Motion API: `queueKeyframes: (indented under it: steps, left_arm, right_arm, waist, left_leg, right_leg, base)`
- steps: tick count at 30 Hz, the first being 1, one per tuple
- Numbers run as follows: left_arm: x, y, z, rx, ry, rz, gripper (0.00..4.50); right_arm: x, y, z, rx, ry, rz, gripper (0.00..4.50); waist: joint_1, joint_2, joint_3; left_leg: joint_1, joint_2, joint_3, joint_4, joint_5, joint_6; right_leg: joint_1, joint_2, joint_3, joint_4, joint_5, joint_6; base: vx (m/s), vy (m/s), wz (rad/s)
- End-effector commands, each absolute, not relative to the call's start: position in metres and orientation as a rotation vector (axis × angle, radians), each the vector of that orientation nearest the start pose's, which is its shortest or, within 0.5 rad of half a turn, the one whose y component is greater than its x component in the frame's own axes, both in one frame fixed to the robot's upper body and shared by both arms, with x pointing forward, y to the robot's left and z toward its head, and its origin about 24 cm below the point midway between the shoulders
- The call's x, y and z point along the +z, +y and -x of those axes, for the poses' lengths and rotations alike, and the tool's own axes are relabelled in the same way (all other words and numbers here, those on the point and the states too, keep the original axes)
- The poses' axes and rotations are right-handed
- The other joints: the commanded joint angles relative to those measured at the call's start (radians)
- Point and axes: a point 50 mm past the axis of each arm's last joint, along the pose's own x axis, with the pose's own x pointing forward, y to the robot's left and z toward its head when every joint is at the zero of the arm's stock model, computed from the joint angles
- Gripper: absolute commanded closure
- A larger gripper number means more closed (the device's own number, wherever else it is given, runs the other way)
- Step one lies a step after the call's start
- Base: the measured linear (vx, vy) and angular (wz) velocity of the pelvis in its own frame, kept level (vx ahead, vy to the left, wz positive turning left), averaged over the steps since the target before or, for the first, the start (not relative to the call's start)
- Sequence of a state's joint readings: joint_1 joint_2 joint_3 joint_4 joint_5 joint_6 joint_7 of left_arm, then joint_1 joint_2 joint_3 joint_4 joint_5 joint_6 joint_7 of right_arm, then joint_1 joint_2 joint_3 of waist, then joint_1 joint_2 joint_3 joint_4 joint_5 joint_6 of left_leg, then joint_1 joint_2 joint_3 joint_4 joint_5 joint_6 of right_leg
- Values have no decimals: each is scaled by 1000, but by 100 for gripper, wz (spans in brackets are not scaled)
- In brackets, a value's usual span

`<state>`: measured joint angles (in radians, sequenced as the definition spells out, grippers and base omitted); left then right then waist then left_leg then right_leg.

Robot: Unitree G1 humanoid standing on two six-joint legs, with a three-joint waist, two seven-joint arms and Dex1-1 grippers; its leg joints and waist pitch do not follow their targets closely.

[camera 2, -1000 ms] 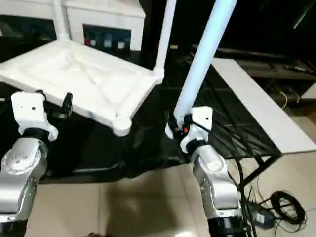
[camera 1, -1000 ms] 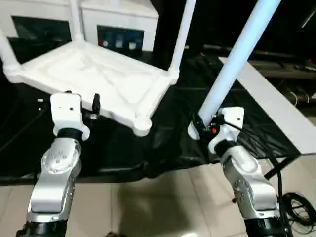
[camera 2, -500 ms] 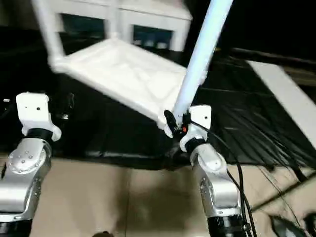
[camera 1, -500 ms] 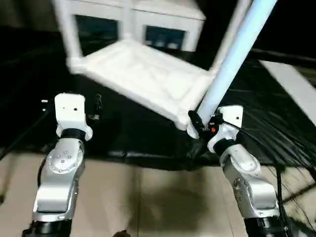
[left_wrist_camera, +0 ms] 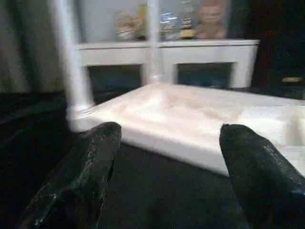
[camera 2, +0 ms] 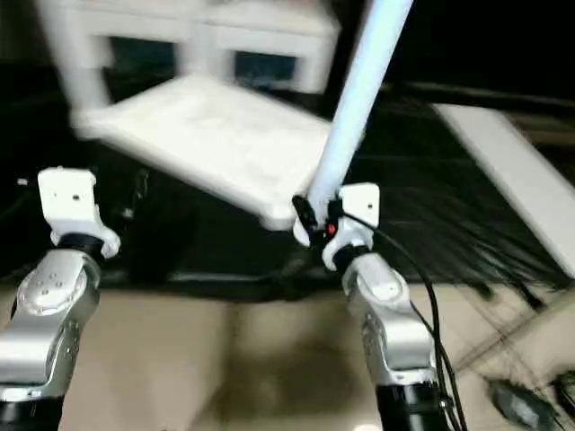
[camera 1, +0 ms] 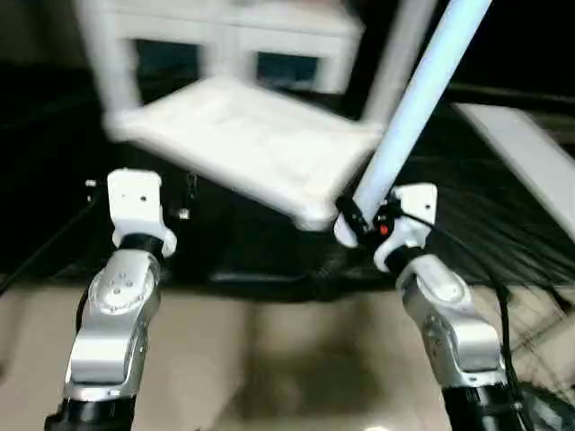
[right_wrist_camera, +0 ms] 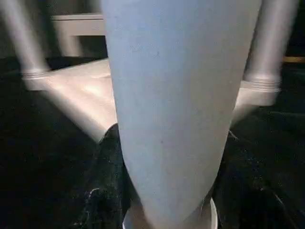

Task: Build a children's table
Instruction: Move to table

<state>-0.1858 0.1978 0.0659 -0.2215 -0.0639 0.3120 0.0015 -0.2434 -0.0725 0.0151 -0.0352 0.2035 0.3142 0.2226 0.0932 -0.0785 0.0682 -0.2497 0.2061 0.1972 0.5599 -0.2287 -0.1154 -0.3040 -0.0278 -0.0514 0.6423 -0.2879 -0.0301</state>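
Shifted, right claw [camera 1: 352, 222] grips a leg [camera 1: 409, 112]; left claw [left_wrist_camera: 167, 157] gapes empty.

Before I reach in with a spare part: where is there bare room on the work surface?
The black cloth is bare in front of the tabletop, between the left end effector and the right end effector. The white board at the right also lies bare. It is crowded at the tabletop's near corner, where the right end effector holds the leg.
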Motion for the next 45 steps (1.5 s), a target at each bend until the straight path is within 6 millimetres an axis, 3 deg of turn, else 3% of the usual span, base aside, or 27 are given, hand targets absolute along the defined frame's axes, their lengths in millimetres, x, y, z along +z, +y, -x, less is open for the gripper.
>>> queueKeyframes:
  steps: [1,3,5,8,11,12,13,14,16,18,20,21,22,26,27,28,29,31,32,34,35,37,39,41,42,43,45]
  left_arm:
    - [121,173,-284,-28,-105,-121,75]
    - [121,173,-284,-30,-107,-126,75]
    - [121,173,-284,-30,-105,-127,75]
    - [121,174,-284,-29,-103,-128,75]
    - [120,174,-284,-27,-102,-134,75]
    - [120,174,-284,-27,-102,-134,75]
    - [120,175,-284,-26,-101,-135,75]
    - [120,175,-284,-25,-102,-136,75]
    - [120,175,-284,-26,-100,-137,75]
    - [120,175,-284,-26,-100,-139,75]
    - [120,175,-284,-27,-100,-142,75]
    - [120,176,-284,-29,-99,-146,75]
    - [120,176,-284,-29,-99,-146,75]
    - [120,176,-285,-34,-98,-155,75]
    - [120,176,-284,-34,-98,-156,75]
    - [120,176,-285,-35,-99,-156,75]
    - [120,176,-285,-36,-99,-157,75]
    - [120,176,-285,-43,-98,-160,75]
    - [120,176,-285,-43,-98,-160,75]
    - [119,175,-285,-61,-96,-159,75]
    - [119,174,-285,-66,-95,-158,75]
    - [119,172,-286,-78,-95,-162,75]
    - [119,170,-287,-89,-95,-169,75]
    - [118,170,-287,-90,-93,-170,75]
    - [118,170,-288,-100,-88,-173,75]
    - [116,169,-288,-136,-71,-164,75]
    - [112,167,-287,-210,-39,-156,75]
  right_arm:
    - [88,-136,-296,309,24,-110,259]
    - [89,-136,-296,311,22,-103,259]
    - [89,-136,-295,313,21,-102,259]
    - [89,-135,-295,324,16,-98,259]
    - [89,-135,-295,333,16,-95,259]
    - [89,-135,-295,332,16,-94,259]
    - [89,-135,-295,332,15,-93,259]
    - [89,-135,-295,331,15,-94,259]
    - [89,-135,-295,332,15,-93,259]
    - [89,-135,-295,336,16,-92,259]
    - [88,-134,-295,341,19,-91,259]
    - [87,-134,-295,347,23,-91,259]
    - [87,-134,-295,349,24,-92,259]
    - [85,-129,-293,392,29,-56,259]
    - [85,-129,-293,390,34,-51,259]
    - [84,-129,-293,386,37,-49,259]
    - [84,-128,-293,383,38,-47,259]
    - [84,-130,-293,359,30,-90,259]
    - [84,-130,-293,356,30,-97,259]
    - [84,-133,-293,342,26,-115,259]
    - [85,-133,-293,344,23,-111,259]
    - [85,-134,-292,352,17,-100,259]
    - [86,-133,-291,361,11,-99,259]
    - [87,-133,-290,363,9,-104,259]
    - [86,-133,-289,376,11,-113,259]
    - [86,-132,-287,404,12,-112,259]
    - [86,-131,-285,440,13,-114,259]
  waist:
    - [46,17,-53]
    - [45,0,-71]
    - [23,24,-73]
    - [-60,55,-106]
    - [-62,26,-97]
    - [-62,2,-88]
    - [-47,-66,-93]
    - [2,-48,-71]
    - [7,-45,-79]
    - [3,-11,-63]
    - [-19,51,-61]
    - [-80,73,-69]
    - [-69,73,-82]
    - [-74,42,-77]
    - [-73,10,-67]
    - [-42,-58,-80]
    - [-4,-27,-62]
    - [0,-21,-74]
    - [-14,-1,-76]
    - [-2,22,-61]
    - [-58,73,-74]
    - [-59,75,-87]
    - [-55,71,-69]
    - [-67,41,-71]
    - [-49,-27,-89]
    - [-11,-31,-74]
    - [8,-7,-72]
  left_leg:
    - [-99,-23,-29,-13,-263,58]
    - [-145,-36,-56,38,-69,113]
    - [-147,-18,-68,-14,33,121]
    - [121,122,-236,-54,68,375]
    - [82,81,-207,-33,306,595]
    - [46,-5,-139,-15,256,529]
    - [-52,-120,-62,23,34,394]
    - [-96,-112,-77,134,-137,274]
    - [-171,-77,-111,178,-57,141]
    - [-173,-30,-122,138,10,92]
    - [-95,-10,-98,-20,41,114]
    - [-5,54,-203,-67,-120,169]
    - [55,84,-235,-52,-259,251]
    - [41,55,-183,-47,-57,460]
    - [7,11,-127,-46,-111,423]
    - [-120,-89,-93,12,-212,361]
    - [-93,-97,-90,71,-217,311]
    - [-168,-62,-124,177,-61,174]
    - [-137,-53,-124,154,-57,128]
    - [-130,-23,-101,51,28,138]
    - [11,53,-171,-43,-29,173]
    - [91,95,-233,-33,-46,334]
    - [52,68,-180,-49,-23,425]
    - [37,-1,-125,-38,-48,409]
    - [-44,-79,-77,7,-148,328]
    - [-63,-110,-69,121,-197,243]
    - [-141,-74,-116,176,-73,146]
  right_leg:
    - [104,-169,116,-179,-579,24]
    - [132,-157,121,-174,-497,2]
    - [112,-96,47,-151,-283,-37]
    - [-97,-42,-32,31,-109,15]
    - [-177,-68,-3,90,-1,101]
    - [-151,-73,20,-1,121,47]
    - [-3,-83,94,-73,120,48]
    - [42,-230,199,-176,-319,-88]
    - [112,-226,182,-139,-243,-279]
    - [91,-222,126,-148,-119,-381]
    - [52,-88,-3,-137,-205,-249]
    - [-51,-5,-40,18,-169,-109]
    - [-102,-30,-25,67,-137,-23]
    - [-162,-52,-18,84,40,62]
    - [-125,-75,11,-2,108,9]
    - [30,-137,87,-89,-40,57]
    - [12,-219,117,-159,-352,62]
    - [70,-294,78,-173,-535,5]
    - [47,-252,116,-165,-514,-82]
    - [52,-166,43,-153,-388,-232]
    - [-55,-32,-45,-14,-165,-148]
    - [-148,-49,-32,78,-90,-14]
    - [-167,-55,-34,96,12,31]
    - [-135,-79,-8,-1,124,-37]
    - [7,-111,76,-64,35,-51]
    - [37,-201,168,-168,-425,-169]
    - [103,-238,189,-152,-440,-293]
  base:
    - [111,11,-67]
    - [126,25,-21]
    - [137,42,-11]
    - [243,37,-3]
    - [177,-22,-10]
    - [91,-37,-3]
    - [91,-37,-3]
    - [98,-23,15]
    - [144,-25,6]
    - [139,22,-2]
    - [146,69,-1]
    - [197,82,6]
    - [197,82,6]
    - [137,14,5]
    - [86,-72,0]
    - [86,-72,0]
    - [78,-89,22]
    - [113,-57,41]
    - [123,-15,29]
    - [128,27,19]
    - [152,61,8]
    - [172,53,5]
    - [139,12,8]
    - [125,-19,1]
    - [112,-66,16]
    - [112,-66,16]
    - [117,-40,6]
